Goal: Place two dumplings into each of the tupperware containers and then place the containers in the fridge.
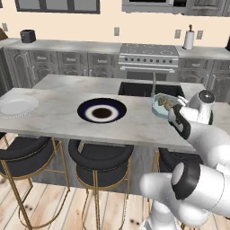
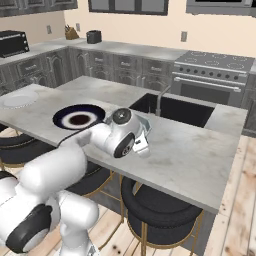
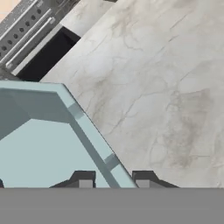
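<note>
My gripper is closed on the rim of the teal tub. In the hand view one finger is inside the wall and the other finger is outside it, so the thin wall is clamped between them. The marble counter is under and beyond the tub, and the dark sink is at the far corner of the tub.

In the left base view the tub is near the right end of the counter, just in front of the sink and the faucet. I see tan speckled dumplings inside it, but I cannot count them; they are too small and my wrist covers a part. I also cannot tell if the tub rests on the counter or is a little lifted.

The dark-blue plate is in the middle of the counter, well apart from the tub. The white plate is at the far left end. In the right base view my hand hides most of the tub; only its pale edge shows beside the wrist. The stove is at the back wall, behind the sink. Black stools stand under the near edge of the counter.
</note>
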Motion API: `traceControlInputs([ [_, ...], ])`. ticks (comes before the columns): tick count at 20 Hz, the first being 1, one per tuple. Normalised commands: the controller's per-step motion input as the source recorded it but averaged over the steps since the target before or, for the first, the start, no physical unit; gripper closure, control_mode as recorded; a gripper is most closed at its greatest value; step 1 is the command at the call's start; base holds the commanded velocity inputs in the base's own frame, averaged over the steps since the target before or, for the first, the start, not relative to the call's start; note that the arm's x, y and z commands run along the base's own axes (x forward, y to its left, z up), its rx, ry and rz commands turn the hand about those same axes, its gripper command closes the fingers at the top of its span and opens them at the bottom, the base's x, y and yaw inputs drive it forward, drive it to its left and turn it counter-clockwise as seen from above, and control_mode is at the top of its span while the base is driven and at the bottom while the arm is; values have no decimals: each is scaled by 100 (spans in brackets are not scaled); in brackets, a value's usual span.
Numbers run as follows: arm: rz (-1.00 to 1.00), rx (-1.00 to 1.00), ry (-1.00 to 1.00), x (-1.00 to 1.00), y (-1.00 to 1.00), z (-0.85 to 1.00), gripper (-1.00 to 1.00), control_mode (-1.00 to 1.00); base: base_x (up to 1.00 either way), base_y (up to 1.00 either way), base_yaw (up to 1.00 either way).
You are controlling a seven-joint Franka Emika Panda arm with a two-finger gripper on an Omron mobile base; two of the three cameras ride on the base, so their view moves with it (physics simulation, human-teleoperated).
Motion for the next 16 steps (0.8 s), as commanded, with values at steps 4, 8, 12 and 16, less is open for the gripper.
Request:
traceControlInputs([
  [4,1,0,0,-100,6,43,100,-100,0,0,0],
  [8,6,-1,0,-100,16,42,100,-100,0,0,0],
  [12,22,-37,10,-100,63,19,100,-100,0,0,0],
  [16,20,-34,11,-99,85,7,100,-100,0,0,0],
])
